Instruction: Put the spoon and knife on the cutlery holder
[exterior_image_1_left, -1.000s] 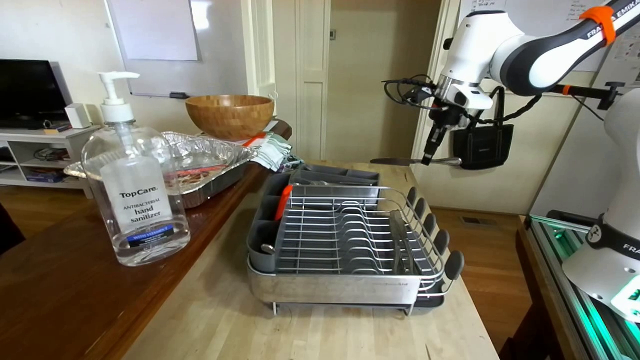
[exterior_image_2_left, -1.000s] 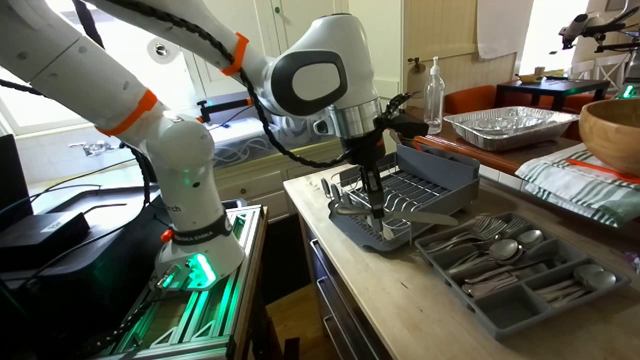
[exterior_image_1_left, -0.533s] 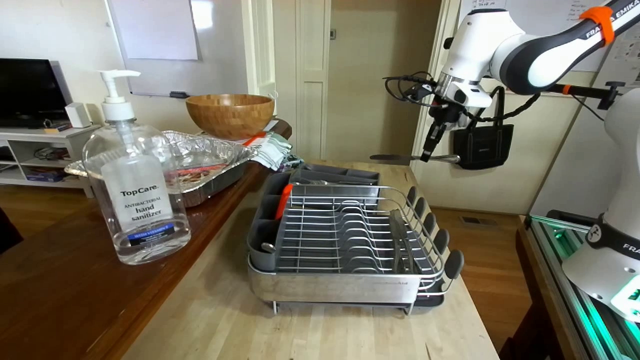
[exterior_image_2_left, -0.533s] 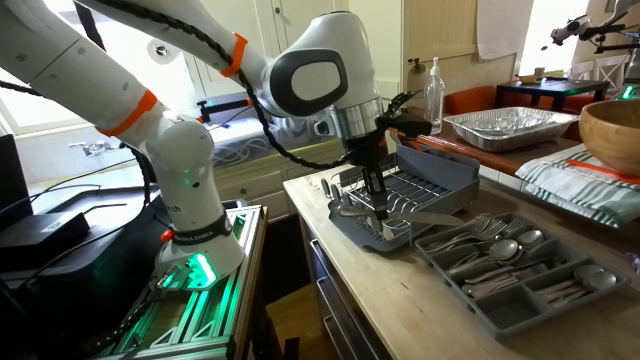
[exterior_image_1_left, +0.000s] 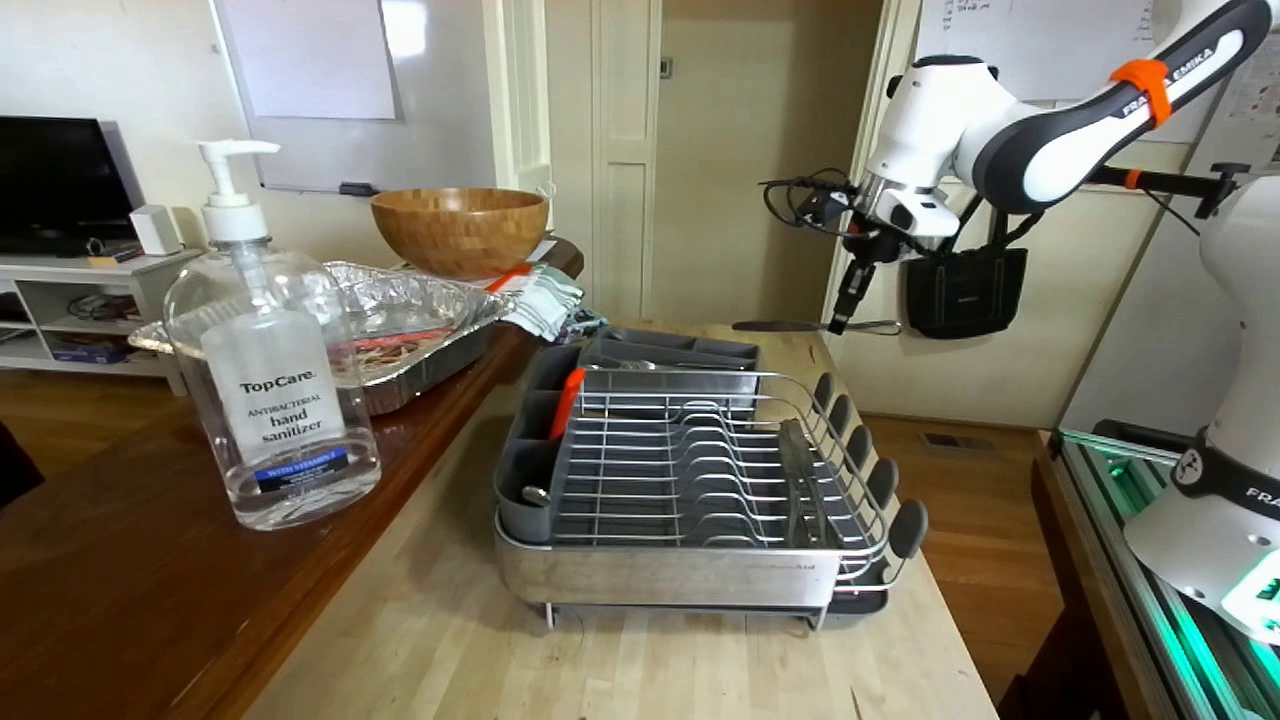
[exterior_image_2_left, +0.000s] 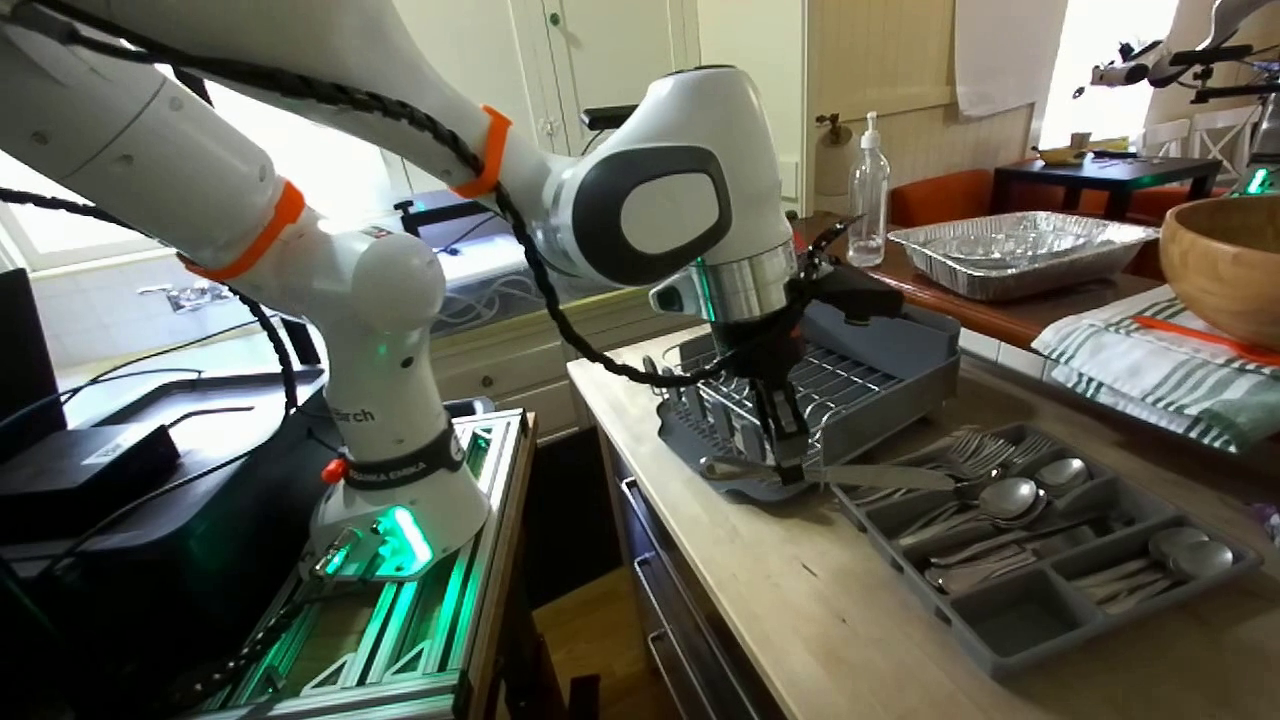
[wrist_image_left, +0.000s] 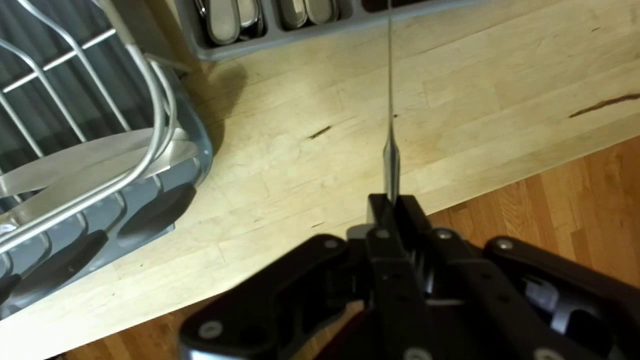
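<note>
Presently, the pincer (wrist_image_left: 392, 198) is clamped on a table knife (exterior_image_2_left: 885, 476), holding the metal handle close to the blade. The knife hangs roughly level above the wooden surface (exterior_image_2_left: 850, 620), near the long edge facing the robot base (exterior_image_2_left: 360, 510), blade pointing toward the grey cutlery tray (exterior_image_2_left: 1060, 641). That tray lies on the surface, set back from the same edge; forks (exterior_image_2_left: 970, 455) and spoons (exterior_image_2_left: 1007, 497) occupy several compartments. Which spoon the task concerns cannot be determined. Beside the tray stands the dish rack (exterior_image_1_left: 670, 580); a flat metal utensil (exterior_image_1_left: 797, 455) lies on its wires, type unconfirmed. A clear hand sanitizer bottle (exterior_image_1_left: 280, 400) stands on the adjoining darker counter (exterior_image_1_left: 150, 600).
</note>
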